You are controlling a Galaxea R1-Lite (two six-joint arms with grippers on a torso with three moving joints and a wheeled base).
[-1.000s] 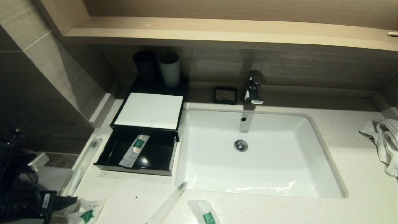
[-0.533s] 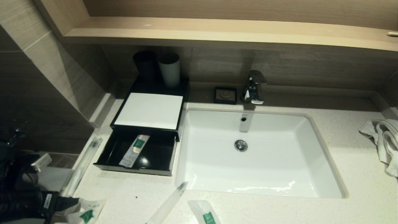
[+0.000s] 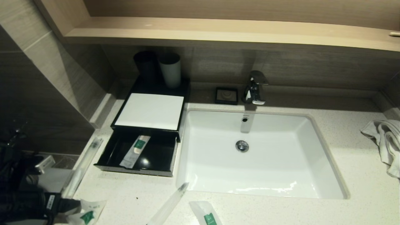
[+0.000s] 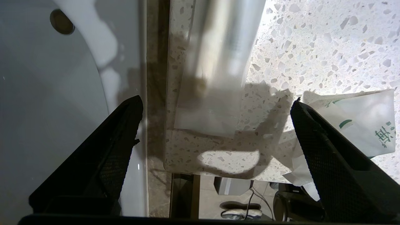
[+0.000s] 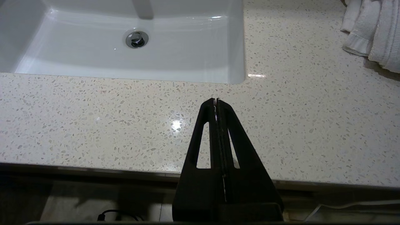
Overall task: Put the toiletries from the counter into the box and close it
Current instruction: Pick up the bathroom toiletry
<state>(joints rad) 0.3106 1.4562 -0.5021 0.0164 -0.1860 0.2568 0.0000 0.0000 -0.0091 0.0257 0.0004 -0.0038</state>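
A speckled bathroom counter (image 3: 281, 209) carries a white sink (image 3: 259, 156) and, to its left, the black box (image 3: 137, 153) with its drawer pulled out, one sachet inside. The left gripper (image 4: 215, 103), spread wide, hangs over the counter's near-left corner, straddling a long clear packet (image 4: 218, 62) whose long axis runs away from it toward the box. The right gripper (image 5: 216, 101), clenched and empty, is parked by the front edge.

Green Chinese characters, not legible enough to read, on the white sachet (image 4: 368, 128) beside the left pincer (image 4: 215, 103).

Black tapered mesh-textured pincer fingers (image 4: 328, 156)
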